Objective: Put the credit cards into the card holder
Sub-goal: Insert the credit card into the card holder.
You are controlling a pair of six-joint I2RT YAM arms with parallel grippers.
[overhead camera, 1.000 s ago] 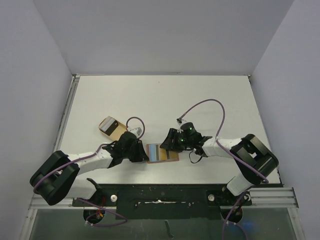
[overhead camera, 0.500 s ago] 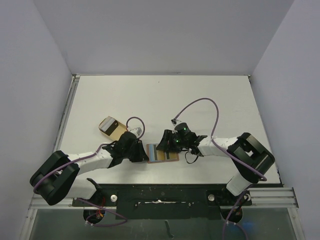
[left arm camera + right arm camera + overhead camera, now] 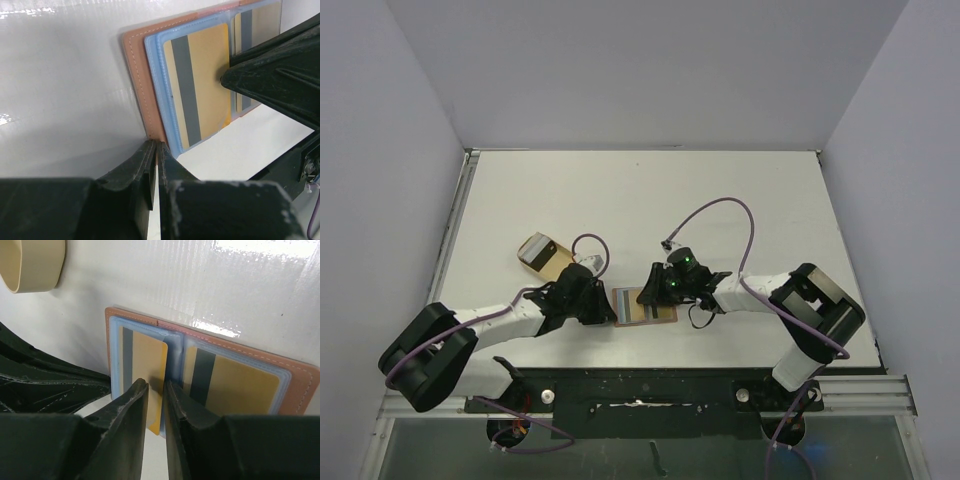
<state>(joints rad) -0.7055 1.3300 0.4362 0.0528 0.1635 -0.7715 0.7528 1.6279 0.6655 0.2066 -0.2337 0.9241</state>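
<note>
Card insertion was in hand. The left gripper (image 3: pixel 154 150), jaws closed, pinched the card holder (image 3: pixel 135 65) corner. The right gripper (image 3: pixel 156 390), jaws nearly closed, straddled the protruding gold card (image 3: pixel 150 355); whether it gripped the card could not be told. The next move required pushing the card fully home.

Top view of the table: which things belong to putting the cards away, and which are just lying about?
Part of the job:
- open reddish-brown leather-look card holder with clear sleeves
- gold plastic card with a dark stripe, partly slid into one sleeve
- second gold striped card, fully sleeved
- pale tan case with one rounded end

Just lying about:
- nothing
</note>
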